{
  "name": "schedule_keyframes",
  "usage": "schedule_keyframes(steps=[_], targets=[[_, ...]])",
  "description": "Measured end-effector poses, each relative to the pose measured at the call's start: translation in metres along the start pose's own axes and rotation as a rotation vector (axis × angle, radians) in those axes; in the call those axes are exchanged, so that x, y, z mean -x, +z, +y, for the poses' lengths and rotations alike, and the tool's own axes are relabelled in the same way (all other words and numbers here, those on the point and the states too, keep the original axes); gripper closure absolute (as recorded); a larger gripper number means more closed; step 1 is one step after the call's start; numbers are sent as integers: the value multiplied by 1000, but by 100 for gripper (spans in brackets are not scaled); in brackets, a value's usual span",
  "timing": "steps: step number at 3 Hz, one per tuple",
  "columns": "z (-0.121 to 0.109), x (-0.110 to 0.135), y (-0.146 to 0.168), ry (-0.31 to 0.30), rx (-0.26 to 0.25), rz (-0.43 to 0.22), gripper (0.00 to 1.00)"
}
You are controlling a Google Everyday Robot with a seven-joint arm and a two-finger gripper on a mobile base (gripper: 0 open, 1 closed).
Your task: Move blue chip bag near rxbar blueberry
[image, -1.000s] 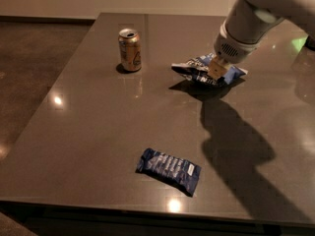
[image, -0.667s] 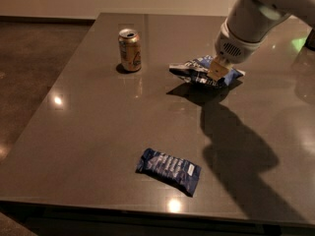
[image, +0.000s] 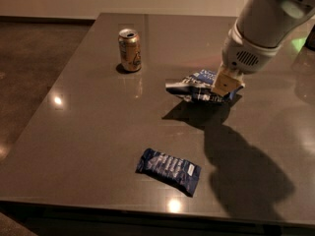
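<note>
While the rxbar blueberry (image: 169, 170) lies flat by the worktop's (image: 88, 132) near edge, the hand (image: 225, 85), further back toward the right edge, pinches the blue chip bag's (image: 194, 88) right end. A can (image: 130, 50) stands beyond, far-left.

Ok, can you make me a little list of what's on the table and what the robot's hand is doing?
table: dark grey, shiny
gripper: over the far right part of the table, jaws closed on the blue chip bag
blue chip bag: crinkled, gripped at its right end, shadow underneath
rxbar blueberry: lying flat near the front edge, well apart from the bag
can: upright, far left, nothing touching it
</note>
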State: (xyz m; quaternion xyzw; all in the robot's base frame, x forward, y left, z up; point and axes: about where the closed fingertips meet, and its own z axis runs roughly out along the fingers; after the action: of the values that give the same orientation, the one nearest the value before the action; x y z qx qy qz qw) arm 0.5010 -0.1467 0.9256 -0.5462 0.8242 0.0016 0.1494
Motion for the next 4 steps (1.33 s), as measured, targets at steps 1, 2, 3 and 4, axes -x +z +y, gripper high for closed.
schedule_keyframes(steps=[1,2,3,4], targets=[[24,-4,-3,-37,57,-4,100],[44,-8,-4,-54,110,-11,100],[61,-13,-7,-57,148,-28,87],[73,-16,-10,-58,175,-43,65]])
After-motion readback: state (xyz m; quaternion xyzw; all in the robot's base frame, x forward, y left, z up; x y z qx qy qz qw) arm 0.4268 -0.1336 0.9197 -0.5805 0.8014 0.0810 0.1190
